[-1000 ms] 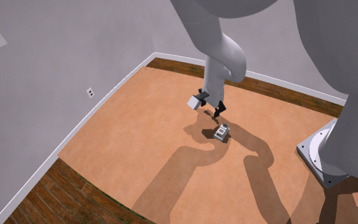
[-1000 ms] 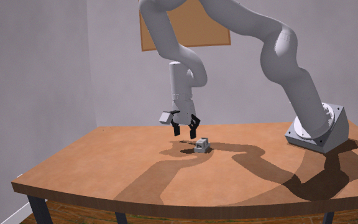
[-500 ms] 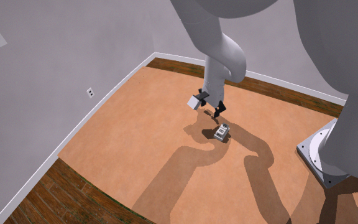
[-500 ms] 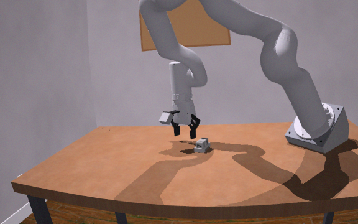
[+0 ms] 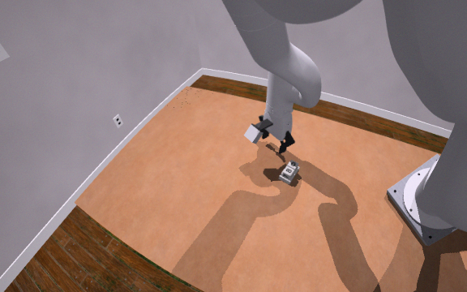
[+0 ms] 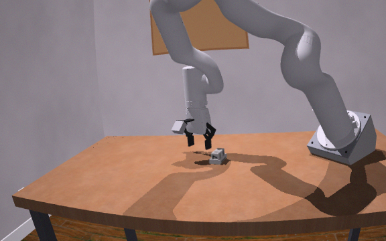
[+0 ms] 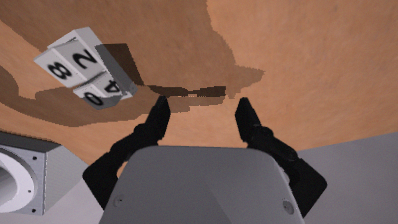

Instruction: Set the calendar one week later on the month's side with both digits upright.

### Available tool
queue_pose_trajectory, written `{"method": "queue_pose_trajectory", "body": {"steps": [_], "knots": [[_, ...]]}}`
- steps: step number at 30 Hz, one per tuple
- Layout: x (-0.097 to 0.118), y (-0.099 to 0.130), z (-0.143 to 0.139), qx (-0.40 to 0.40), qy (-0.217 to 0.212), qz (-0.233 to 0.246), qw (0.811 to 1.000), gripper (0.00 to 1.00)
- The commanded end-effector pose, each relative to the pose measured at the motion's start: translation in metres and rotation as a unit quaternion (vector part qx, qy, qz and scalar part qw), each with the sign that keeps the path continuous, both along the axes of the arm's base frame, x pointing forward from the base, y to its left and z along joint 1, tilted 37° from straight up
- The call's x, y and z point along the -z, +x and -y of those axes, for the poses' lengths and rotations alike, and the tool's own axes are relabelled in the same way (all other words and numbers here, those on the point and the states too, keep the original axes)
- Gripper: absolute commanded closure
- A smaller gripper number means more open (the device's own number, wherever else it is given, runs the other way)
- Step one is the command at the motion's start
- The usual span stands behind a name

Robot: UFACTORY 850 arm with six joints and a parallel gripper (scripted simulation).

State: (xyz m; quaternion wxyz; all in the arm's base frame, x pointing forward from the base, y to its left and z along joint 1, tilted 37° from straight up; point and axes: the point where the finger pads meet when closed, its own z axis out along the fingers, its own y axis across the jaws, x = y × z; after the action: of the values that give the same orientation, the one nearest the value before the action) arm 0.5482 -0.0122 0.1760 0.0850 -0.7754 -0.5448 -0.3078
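Note:
The small grey tray (image 5: 285, 181) (image 6: 216, 161) (image 7: 87, 37) rests on the table with two light cubes in it. In the wrist view one cube (image 7: 72, 64) shows an 8 and a 2. The other cube (image 7: 101, 92) shows a 0 and a 4, beside it at the lower end. The top view shows the 8 on one cube (image 5: 289, 170). The digits look slanted from the wrist; the cubes' undersides and far faces are hidden, so I cannot tell whether both stand flat. My gripper (image 5: 274, 143) (image 6: 200, 146) (image 7: 202, 105) is open and empty, above the table and to one side of the tray.
The brown table top (image 5: 148, 170) (image 6: 112, 174) carries the tray and the arm's base (image 5: 428, 231) (image 6: 344, 155), which stands at the right. Arm shadows fall around the tray. Walls stand behind the table.

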Motion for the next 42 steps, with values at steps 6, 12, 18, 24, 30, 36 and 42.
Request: {"method": "queue_pose_trajectory", "body": {"steps": [6,12,18,24,30,36,42], "knots": [[-0.001,0.0,0.0,0.0,0.0,0.001,1.0,0.0],[-0.001,0.0,0.0,0.0,0.0,0.001,1.0,0.0],[-0.007,-0.003,0.004,0.0,0.0,0.001,1.0,0.0],[-0.019,-0.008,0.011,0.0,0.0,0.001,1.0,0.0],[-0.026,-0.012,0.015,0.0,0.0,0.001,1.0,0.0],[-0.024,-0.014,0.015,0.051,0.025,-0.029,0.998,0.0],[-0.017,-0.03,0.014,0.089,0.043,-0.052,0.994,0.0]]}}
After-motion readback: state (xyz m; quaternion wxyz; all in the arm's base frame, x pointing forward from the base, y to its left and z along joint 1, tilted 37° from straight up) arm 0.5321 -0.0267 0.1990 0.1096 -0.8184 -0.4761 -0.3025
